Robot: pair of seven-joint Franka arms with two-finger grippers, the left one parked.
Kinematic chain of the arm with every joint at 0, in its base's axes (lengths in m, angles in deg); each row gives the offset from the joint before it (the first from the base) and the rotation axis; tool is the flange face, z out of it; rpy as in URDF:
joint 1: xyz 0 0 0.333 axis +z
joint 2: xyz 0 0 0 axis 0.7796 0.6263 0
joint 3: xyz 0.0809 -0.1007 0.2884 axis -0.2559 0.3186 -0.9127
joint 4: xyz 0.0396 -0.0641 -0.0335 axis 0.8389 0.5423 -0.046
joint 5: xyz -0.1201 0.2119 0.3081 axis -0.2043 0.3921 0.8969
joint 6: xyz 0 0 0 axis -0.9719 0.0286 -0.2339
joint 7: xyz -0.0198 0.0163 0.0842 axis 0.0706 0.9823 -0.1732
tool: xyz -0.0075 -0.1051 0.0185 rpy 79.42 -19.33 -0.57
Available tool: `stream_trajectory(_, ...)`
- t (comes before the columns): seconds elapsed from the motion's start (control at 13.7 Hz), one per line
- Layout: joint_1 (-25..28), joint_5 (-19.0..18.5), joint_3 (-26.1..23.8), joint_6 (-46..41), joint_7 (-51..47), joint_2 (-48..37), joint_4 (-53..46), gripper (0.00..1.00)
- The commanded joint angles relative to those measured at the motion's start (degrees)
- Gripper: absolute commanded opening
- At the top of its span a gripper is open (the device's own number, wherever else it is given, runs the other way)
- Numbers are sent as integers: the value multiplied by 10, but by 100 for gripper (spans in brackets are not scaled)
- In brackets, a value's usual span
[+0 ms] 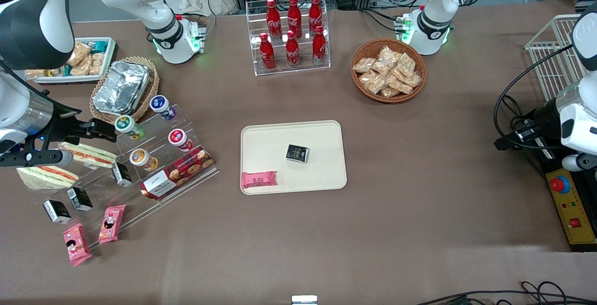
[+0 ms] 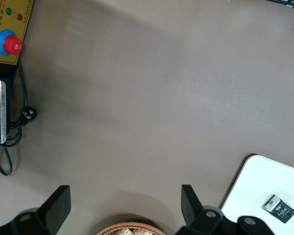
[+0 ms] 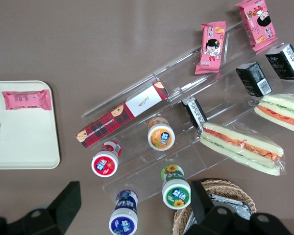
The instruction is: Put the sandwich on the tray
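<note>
Two wrapped wedge sandwiches lie on the clear stepped stand at the working arm's end of the table. One sandwich (image 1: 88,154) (image 3: 240,147) is on a higher step. The other sandwich (image 1: 46,176) (image 3: 281,110) is nearer the front camera. The cream-beige tray (image 1: 275,146) (image 3: 24,132) (image 2: 262,178) lies mid-table and holds a pink snack bar (image 1: 259,179) and a small black pack (image 1: 297,153). My right gripper (image 1: 103,131) (image 3: 134,196) is open and empty. It hovers above the stand's upper steps, a little farther from the front camera than the sandwiches.
The clear stand (image 1: 154,155) holds several small cups, a cookie box (image 1: 177,172), black packs and pink packets. A foil container (image 1: 120,86) in a wicker basket sits beside it. A cola bottle rack (image 1: 289,34), a snack basket (image 1: 388,70) and a white snack tray (image 1: 109,60) stand farther back.
</note>
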Motion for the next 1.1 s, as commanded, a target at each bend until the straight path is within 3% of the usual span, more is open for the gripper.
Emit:
stream_trajectory(0.0,-21,-8,1,-3,4,11,-6,99)
stream_trajectory(0.44,-52,-1,9,1,-11,15,-7,99)
stream_trajectory(1.02,-62,2,10,4,-189,30,-8,99)
